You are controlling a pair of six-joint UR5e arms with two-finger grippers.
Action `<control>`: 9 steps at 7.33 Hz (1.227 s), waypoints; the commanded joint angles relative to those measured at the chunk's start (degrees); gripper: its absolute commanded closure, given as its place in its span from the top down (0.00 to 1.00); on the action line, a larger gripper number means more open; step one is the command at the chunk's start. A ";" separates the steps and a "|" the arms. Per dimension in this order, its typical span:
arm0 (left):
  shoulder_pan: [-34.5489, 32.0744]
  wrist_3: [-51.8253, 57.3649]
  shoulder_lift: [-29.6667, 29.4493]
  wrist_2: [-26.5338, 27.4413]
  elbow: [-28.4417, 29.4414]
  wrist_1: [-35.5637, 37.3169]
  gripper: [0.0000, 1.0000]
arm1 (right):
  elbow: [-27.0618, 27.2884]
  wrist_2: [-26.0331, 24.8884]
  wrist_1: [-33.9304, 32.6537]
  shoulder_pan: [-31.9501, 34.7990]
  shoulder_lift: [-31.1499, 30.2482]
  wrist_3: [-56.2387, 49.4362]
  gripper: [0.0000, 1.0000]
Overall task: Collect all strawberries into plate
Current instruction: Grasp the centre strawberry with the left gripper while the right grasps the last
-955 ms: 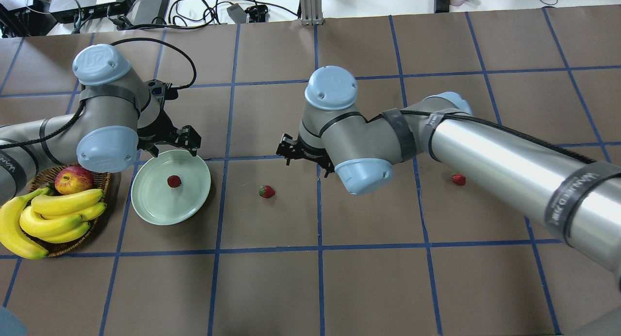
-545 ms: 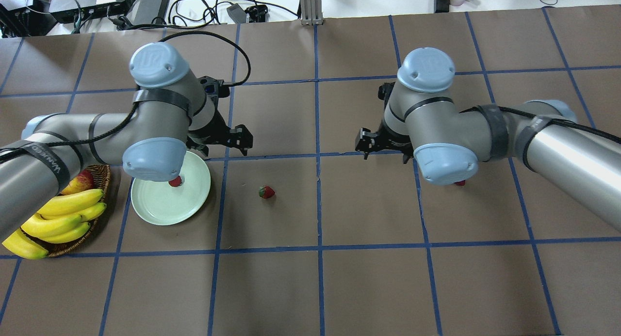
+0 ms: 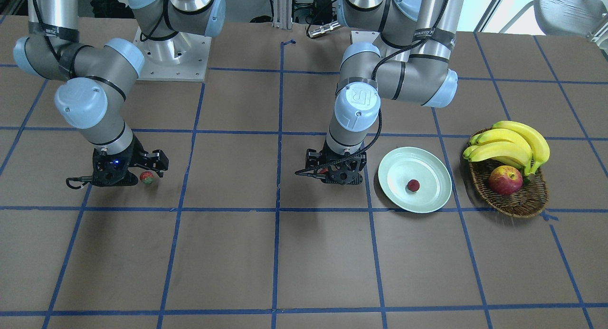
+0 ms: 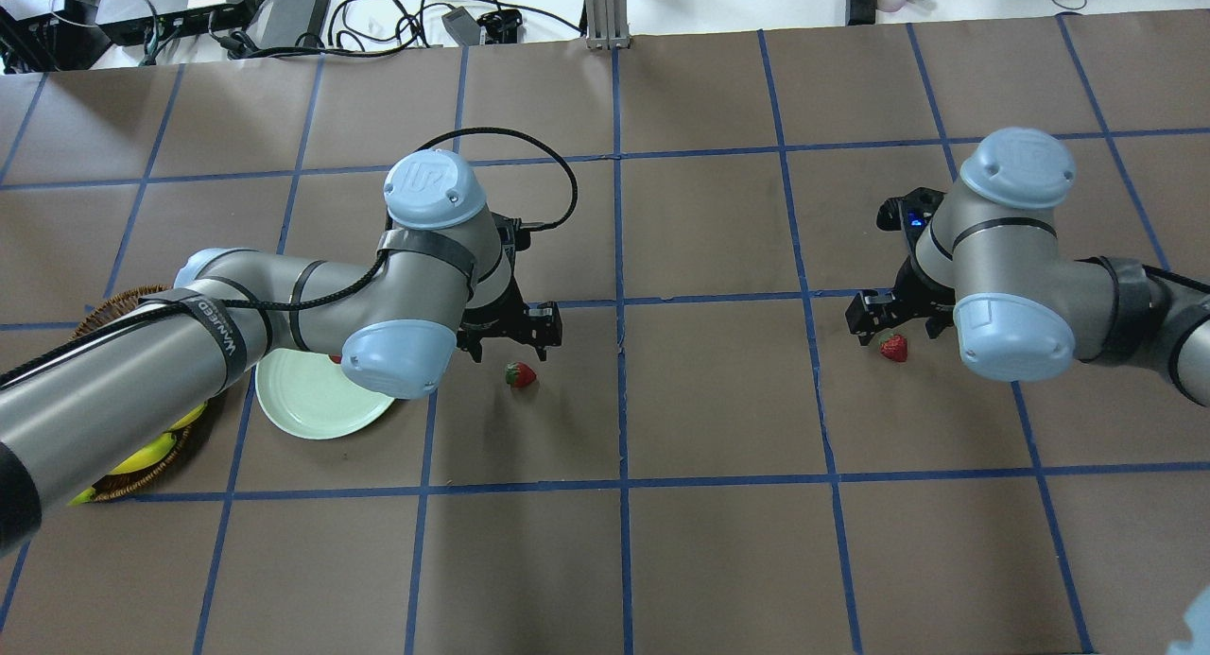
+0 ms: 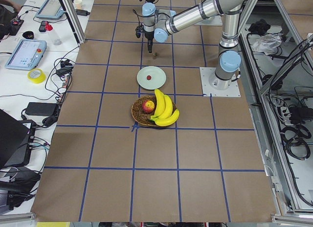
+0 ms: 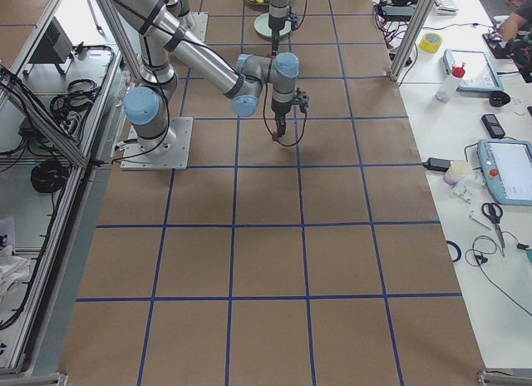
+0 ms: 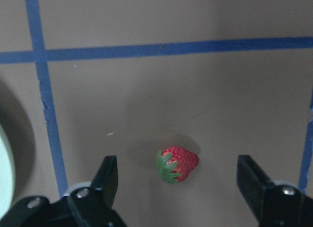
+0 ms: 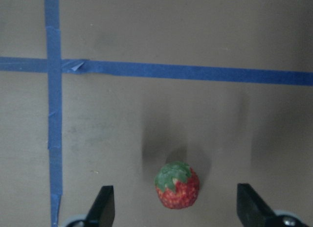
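**Left-end view: near arm hanging by a loose berry**

Noting the left gripper [image 5: 150,48] pointing down from the near arm, with the loose strawberry [image 5: 154,55] lying on the brown table [image 5: 117,153] just beside its tip; jaws too small to read. Seeing the plate [image 5: 157,73] nearer the camera, apart from that berry, carrying the plated strawberry [image 5: 148,78] slightly off centre. Recording the wicker basket [image 5: 137,115] nearer still, close to the plate, holding bananas [image 5: 164,107] and an apple [image 5: 147,106].
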 commanded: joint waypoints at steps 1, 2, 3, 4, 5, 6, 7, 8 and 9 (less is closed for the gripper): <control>-0.06 -0.38 -2.06 -0.45 -0.62 2.32 0.85 | 2.24 0.13 -3.87 -0.93 1.44 -1.63 0.84; -0.15 -0.12 -3.11 -0.54 -0.71 2.33 0.85 | 2.42 0.13 -3.87 -0.93 1.44 -2.68 0.62; -0.15 -0.12 -3.38 -0.62 -0.97 2.33 0.85 | 2.68 0.13 -3.87 -0.93 1.53 -2.86 0.46; -0.15 -0.04 -3.39 -0.54 -1.41 2.33 0.85 | 2.77 0.30 -3.78 -0.93 1.45 -2.78 0.31; -0.15 -0.12 -3.39 -0.54 -1.59 2.33 0.85 | 2.86 0.22 -3.69 -0.93 1.44 -2.43 0.19; -0.15 -0.21 -3.39 -0.62 -1.59 2.33 0.80 | 2.51 0.22 -3.26 -0.93 1.36 -2.16 0.13; -0.15 -0.30 -3.30 -1.15 -1.50 2.33 0.72 | 2.16 0.04 -3.43 -0.84 1.01 -2.07 0.10; -0.23 -0.30 -3.30 -1.76 -1.42 2.33 0.64 | 1.55 -0.57 -2.99 -0.84 0.83 -2.07 0.07; -0.23 -0.30 -3.30 -1.68 -1.33 2.33 0.62 | 0.76 -0.92 -2.81 -0.84 0.66 -2.07 0.07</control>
